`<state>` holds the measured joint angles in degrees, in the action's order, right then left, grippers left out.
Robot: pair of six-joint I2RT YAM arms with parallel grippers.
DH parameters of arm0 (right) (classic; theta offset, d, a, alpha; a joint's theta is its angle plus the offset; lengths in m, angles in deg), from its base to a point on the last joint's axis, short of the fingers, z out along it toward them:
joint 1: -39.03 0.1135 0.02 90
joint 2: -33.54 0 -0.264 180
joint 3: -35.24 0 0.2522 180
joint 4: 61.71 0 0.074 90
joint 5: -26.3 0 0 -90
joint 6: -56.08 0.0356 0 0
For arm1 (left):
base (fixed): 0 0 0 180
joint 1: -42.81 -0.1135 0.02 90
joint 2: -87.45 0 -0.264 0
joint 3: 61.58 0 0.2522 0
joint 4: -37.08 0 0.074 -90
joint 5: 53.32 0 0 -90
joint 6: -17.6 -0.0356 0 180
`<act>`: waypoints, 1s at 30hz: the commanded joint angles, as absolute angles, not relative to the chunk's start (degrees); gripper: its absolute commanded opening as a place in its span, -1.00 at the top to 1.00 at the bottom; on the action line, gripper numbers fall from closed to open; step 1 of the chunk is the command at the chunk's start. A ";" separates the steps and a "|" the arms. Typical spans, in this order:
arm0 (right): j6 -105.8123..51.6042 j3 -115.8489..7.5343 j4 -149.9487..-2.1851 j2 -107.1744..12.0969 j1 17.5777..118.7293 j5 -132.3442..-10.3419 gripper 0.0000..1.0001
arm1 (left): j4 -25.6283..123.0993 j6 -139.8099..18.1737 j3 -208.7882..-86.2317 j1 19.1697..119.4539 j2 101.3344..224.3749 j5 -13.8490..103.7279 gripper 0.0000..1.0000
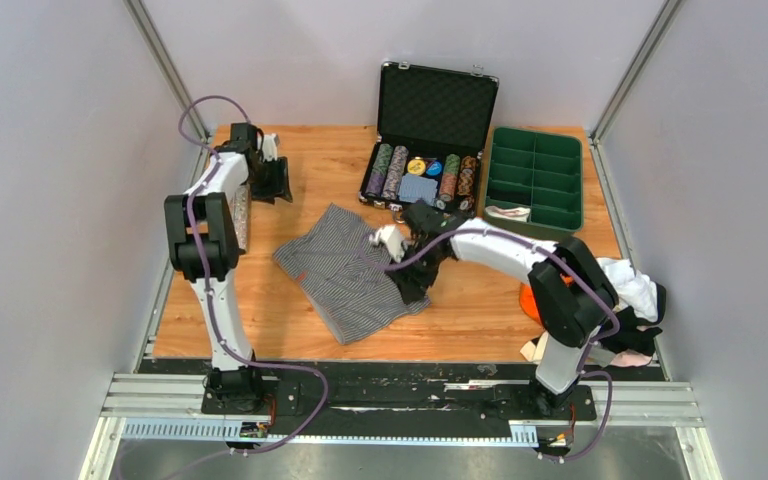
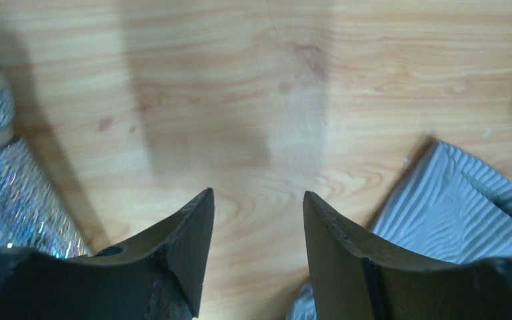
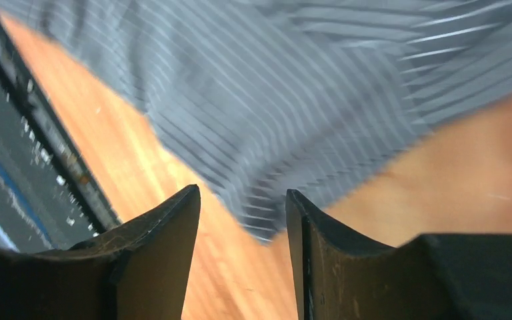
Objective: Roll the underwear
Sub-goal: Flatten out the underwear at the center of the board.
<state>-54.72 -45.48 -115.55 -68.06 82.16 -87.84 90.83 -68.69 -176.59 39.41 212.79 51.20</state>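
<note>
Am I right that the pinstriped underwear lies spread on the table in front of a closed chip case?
Not quite: the chip case is open, lid raised, as the top external view shows. The pinstriped underwear does lie spread on the table before it.

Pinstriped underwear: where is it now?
Top view: the pinstriped underwear lies spread centrally, just nearer than the open chip case, the right gripper at its right edge.

Front counter (image 1: 275, 310): bare wood, open passage.
Centre: pinstriped underwear (image 1: 345, 275) lies spread flat and low.
Back: open chip case (image 1: 430, 140) and green tray (image 1: 535, 180) block reach.
Right edge: underwear pile (image 1: 635, 295) heaped.
</note>
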 commanded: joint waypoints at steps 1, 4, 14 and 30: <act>-58.04 -57.27 -117.02 -68.36 74.49 -88.46 -0.02 | 85.58 -67.71 -168.07 39.22 191.97 49.49 -0.22; -61.39 -62.62 -117.08 -71.45 74.05 -88.76 -0.02 | 85.36 -59.02 -153.21 39.27 183.10 56.21 -0.21; -58.58 -80.17 -115.30 -87.03 74.00 -93.66 0.05 | 79.05 -46.20 -124.08 39.29 170.11 63.46 0.51; -51.65 -102.67 -108.43 -104.41 75.39 -96.90 0.19 | 82.17 -51.52 -131.32 39.20 174.73 55.63 0.59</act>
